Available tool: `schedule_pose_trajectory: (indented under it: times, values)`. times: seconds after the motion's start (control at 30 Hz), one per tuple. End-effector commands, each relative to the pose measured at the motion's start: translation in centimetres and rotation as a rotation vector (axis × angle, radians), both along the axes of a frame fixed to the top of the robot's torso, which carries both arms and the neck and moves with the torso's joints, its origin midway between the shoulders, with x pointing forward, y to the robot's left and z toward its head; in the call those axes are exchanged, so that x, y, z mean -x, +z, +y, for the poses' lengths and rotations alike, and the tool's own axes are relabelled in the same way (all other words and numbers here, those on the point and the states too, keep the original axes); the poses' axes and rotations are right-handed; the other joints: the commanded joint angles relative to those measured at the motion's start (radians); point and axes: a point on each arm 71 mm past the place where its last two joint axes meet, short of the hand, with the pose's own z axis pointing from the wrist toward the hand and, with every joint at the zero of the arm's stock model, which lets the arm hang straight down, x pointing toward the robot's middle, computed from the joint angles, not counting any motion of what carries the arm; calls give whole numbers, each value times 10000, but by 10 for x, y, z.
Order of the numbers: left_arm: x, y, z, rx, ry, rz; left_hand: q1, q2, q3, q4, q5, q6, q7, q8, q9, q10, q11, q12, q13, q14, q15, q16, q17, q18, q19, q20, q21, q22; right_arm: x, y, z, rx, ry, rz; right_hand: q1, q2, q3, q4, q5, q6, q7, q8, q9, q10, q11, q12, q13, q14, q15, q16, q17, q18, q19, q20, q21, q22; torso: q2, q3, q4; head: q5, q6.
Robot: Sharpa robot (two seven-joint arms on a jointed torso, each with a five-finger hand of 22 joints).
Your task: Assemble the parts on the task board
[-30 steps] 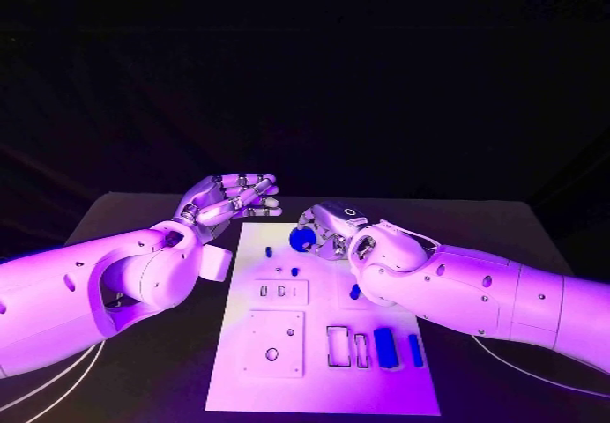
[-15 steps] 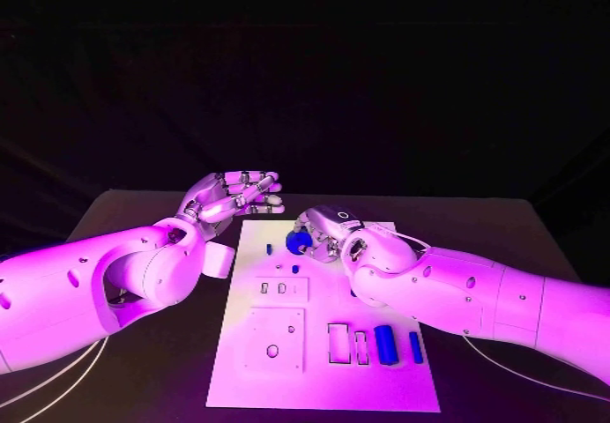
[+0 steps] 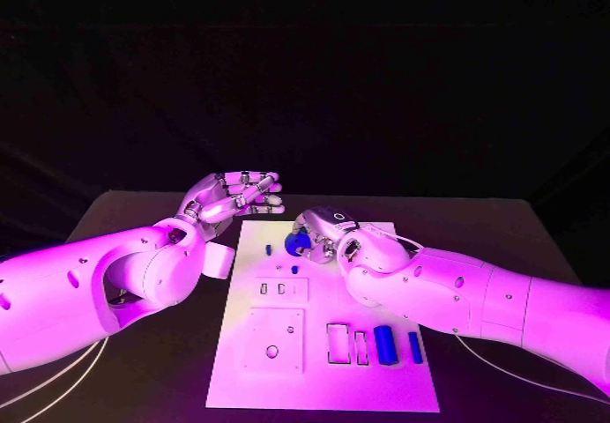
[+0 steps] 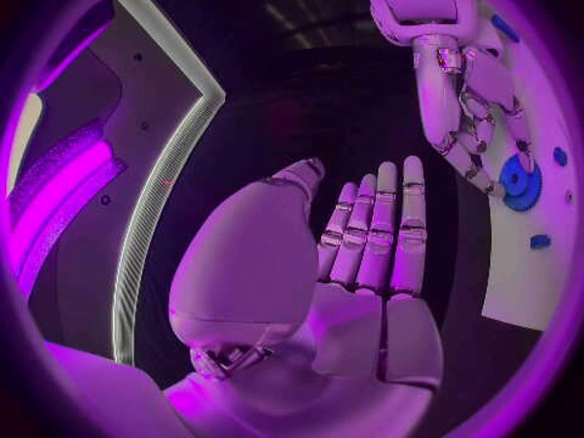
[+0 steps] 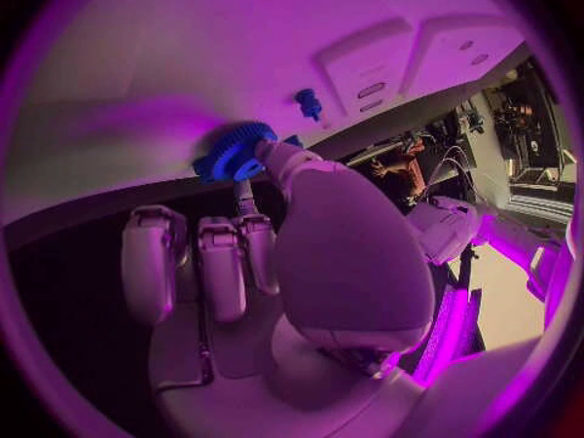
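Black table [image 3: 534, 238] under white task board [image 3: 318, 388]: right hand [image 3: 325, 231] pinches blue gear [image 3: 299, 244]; left hand [image 3: 233, 198] empty, fingers apart.

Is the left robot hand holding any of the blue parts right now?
No. In the left wrist view the left robot hand lies open with straight fingers and an empty palm; the blue gear sits at the right robot hand.

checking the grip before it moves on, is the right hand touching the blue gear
Touching. In the right wrist view the right hand has a fingertip pressed against the blue gear; the left wrist view also shows fingers on the gear.
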Motion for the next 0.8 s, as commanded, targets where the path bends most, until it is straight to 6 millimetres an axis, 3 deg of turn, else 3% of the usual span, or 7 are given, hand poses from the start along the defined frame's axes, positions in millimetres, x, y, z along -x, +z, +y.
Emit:
schedule_pose_trajectory:
  times: [0.03,0.23,0.33,0.47,0.5,0.7,0.8]
  values:
    - [1,1,-2,99,-204,-54,46,-24,56,-14,-41,55,182,-31,16,18,28,-49,-9,-60,15,48,9,111,-50,-5,35,17,1,-4,1,238,80,133,-212,-28,89,-18,-40,-93,13,22,102,35,59,-87,1270,1042,48,39,2630,-48,-78,66,-74,944,-2,-7,-3,-2,-1]
    - [1,1,-2,92,-195,-45,46,-24,56,-14,-41,55,182,-31,16,18,28,-49,-9,-60,15,48,9,111,-50,-5,35,17,-1,-4,-1,170,-8,181,-454,-176,66,18,-58,-304,112,-142,37,-77,152,-204,1148,1042,131,39,2630,-32,-122,138,-146,892,-6,7,-11,7,5]
    - [1,1,-2,91,-197,-42,46,-24,56,-14,-41,55,182,-31,16,18,28,-49,-9,-60,15,48,9,111,-50,-5,35,17,-1,-5,-2,108,-27,230,-718,-330,-116,83,374,-498,184,-306,-17,-131,226,-255,1097,1042,200,39,2630,-24,-141,207,-186,874,-8,6,-12,2,10]
    - [1,1,-2,89,-196,-38,46,-24,56,-14,-41,55,182,-31,16,18,28,-49,-9,-60,15,48,9,111,-50,-5,35,17,-2,-5,-4,58,-46,356,-1249,-361,-566,409,350,-601,199,-431,-44,-169,258,-290,1065,1042,239,39,2630,-20,-140,261,-205,878,-5,9,-11,5,25]
    - [1,1,-1,88,-197,-35,41,-30,63,-11,-41,55,184,-32,17,18,30,-49,-10,-75,17,54,22,112,-59,-2,40,18,-2,-6,-5,64,-52,409,-1589,-223,-1026,688,478,-562,180,-466,-33,-161,247,-282,1082,1042,232,39,2630,-15,-140,264,-226,878,-4,10,-9,6,23]
    - [1,1,-1,86,-202,-28,39,-31,65,-10,-41,54,185,-33,18,17,30,-50,-10,-82,19,54,24,112,-61,-1,41,19,-3,-8,-8,140,-107,644,-2716,340,-2185,768,742,-405,126,-487,7,-122,208,-257,1134,1042,203,39,2630,-20,-105,236,-234,925,-3,9,-13,6,18]
    - [1,1,-1,85,-201,-26,39,-31,65,-10,-41,54,185,-33,18,17,30,-50,-10,-82,19,54,24,112,-61,-1,41,19,-4,-9,-11,194,-158,736,-2775,398,-2269,767,805,-381,118,-484,13,-111,200,-248,1148,1042,196,39,2630,-23,-98,233,-230,935,-3,13,-18,12,4]
